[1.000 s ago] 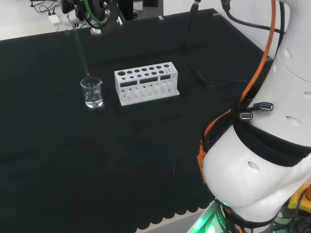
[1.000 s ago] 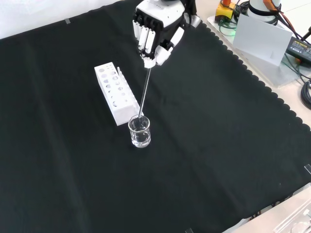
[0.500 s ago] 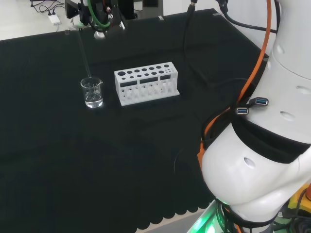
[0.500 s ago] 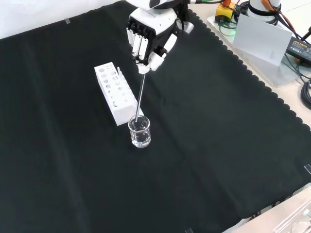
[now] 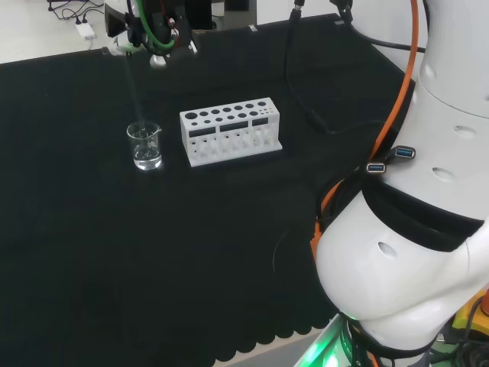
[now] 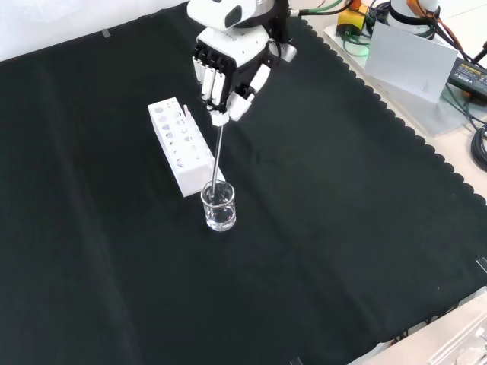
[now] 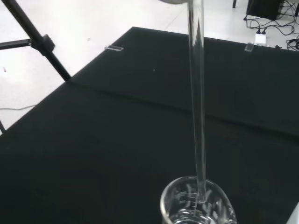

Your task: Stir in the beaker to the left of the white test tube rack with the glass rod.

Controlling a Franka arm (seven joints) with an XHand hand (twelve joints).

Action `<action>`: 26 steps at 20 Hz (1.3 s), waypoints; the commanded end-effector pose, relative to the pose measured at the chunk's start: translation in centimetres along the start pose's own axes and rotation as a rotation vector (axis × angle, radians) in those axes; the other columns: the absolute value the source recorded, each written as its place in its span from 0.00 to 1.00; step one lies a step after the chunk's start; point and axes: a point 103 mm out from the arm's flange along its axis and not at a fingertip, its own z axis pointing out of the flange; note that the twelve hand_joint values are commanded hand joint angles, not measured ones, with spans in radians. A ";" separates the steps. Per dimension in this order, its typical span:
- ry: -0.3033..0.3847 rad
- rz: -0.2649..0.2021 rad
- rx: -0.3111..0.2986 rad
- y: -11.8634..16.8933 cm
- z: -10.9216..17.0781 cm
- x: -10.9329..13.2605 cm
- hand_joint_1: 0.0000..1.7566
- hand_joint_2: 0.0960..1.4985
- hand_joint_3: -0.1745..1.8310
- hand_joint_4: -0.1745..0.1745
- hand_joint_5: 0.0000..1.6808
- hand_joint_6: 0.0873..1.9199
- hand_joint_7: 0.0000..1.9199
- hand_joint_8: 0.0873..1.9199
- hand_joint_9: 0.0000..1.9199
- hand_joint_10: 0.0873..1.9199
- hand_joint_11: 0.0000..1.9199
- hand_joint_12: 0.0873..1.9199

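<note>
Robot hand point(image 6: 228, 65) upper centre of front view, fingers curled round glass rod point(image 6: 218, 152); rod tip inside beaker point(image 6: 218, 206) just below white rack point(image 6: 180, 144).

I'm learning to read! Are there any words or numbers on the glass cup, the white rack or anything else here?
None can be read.
Small clear glass beaker: faint scale marks on its wall, too blurred to read.
White plastic test tube rack: plain, no print visible.
Thin clear glass rod, held by the black and white hand: no marks.

Rack point(image 6: 181, 147) just beside beaker point(image 6: 218, 206)
</note>
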 end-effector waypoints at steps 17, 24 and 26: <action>-0.016 -0.026 0.031 -1.6 4.1 0.2 0.75 0.69 0.04 0.00 0.75 0.08 0.63 0.46 0.85 0.37 0.86 0.29; 0.017 -0.049 0.030 -2.1 4.6 1.6 0.75 0.69 0.03 0.00 0.75 0.08 0.63 0.46 0.85 0.37 0.86 0.29; 0.019 -0.059 0.036 -1.5 4.7 2.0 0.75 0.69 0.03 0.00 0.75 0.08 0.63 0.46 0.85 0.37 0.86 0.29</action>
